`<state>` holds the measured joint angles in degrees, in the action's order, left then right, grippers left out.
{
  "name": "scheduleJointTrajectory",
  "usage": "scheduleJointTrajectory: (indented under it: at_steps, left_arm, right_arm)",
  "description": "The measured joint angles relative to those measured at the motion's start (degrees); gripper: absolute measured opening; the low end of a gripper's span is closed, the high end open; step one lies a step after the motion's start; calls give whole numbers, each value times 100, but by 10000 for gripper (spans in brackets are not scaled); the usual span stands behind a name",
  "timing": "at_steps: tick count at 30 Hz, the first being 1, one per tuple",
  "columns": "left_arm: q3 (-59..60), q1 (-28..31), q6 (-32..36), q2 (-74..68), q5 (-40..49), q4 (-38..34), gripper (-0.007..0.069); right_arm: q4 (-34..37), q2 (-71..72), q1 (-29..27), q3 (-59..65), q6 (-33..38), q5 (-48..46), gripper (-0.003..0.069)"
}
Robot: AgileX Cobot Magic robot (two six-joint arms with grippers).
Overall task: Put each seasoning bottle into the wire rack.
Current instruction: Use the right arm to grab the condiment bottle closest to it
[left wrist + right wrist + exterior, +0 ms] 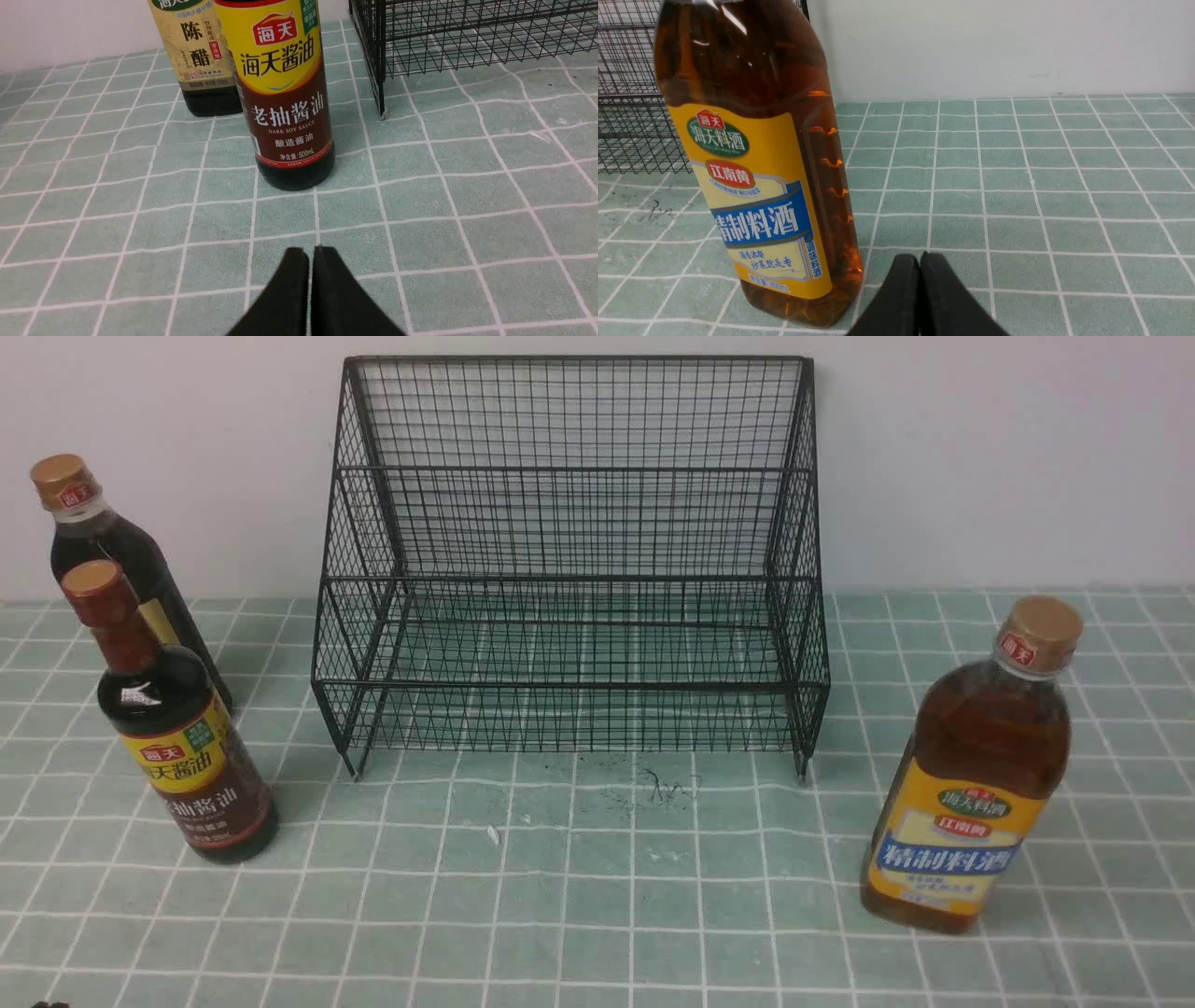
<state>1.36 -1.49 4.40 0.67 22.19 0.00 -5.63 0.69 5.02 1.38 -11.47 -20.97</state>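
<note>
Closest to each wrist camera are two black tips pressed flat together. The left pincer and the right pincer are both squeezed closed, holding nothing and touching nothing (only the tips show; the rest is cut off).

The big black wire rack stands at the back middle of the green-tiled bench, up against the white wall. All three bottles stand upright on the bench, outside the rack.

The amber bottle is to the right of the rack, out toward the front. It is close to the right pincer but not touching it, and its cap is cut off in the right wrist view.

On the left, the red-necked dark bottle stands ahead of the left pincer, with bare bench between them. Behind it is the gold-capped dark bottle, its lower half partly hidden. I cannot tell if the two touch.

A dark scribble and a tiny white scrap lie in front of the rack.
</note>
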Motion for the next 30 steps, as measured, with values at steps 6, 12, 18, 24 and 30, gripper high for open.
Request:
scheduleJointTrajectory:
  at_steps: [6, 12, 18, 24, 30]
  left_arm:
    - [0, 0, 0, 0, 0, 0, -6]
    - [0, 0, 0, 0, 0, 0, -6]
    - [0, 0, 0, 0, 0, 0, -6]
    - [0, 0, 0, 0, 0, 0, -6]
    - [0, 0, 0, 0, 0, 0, -6]
  right_arm:
    - [0, 0, 0, 0, 0, 0, -15]
    - [0, 0, 0, 0, 0, 0, -15]
    - [0, 0, 0, 0, 0, 0, -15]
    - [0, 0, 0, 0, 0, 0, -15]
    - [95, 0, 0, 0, -24, 84, -15]
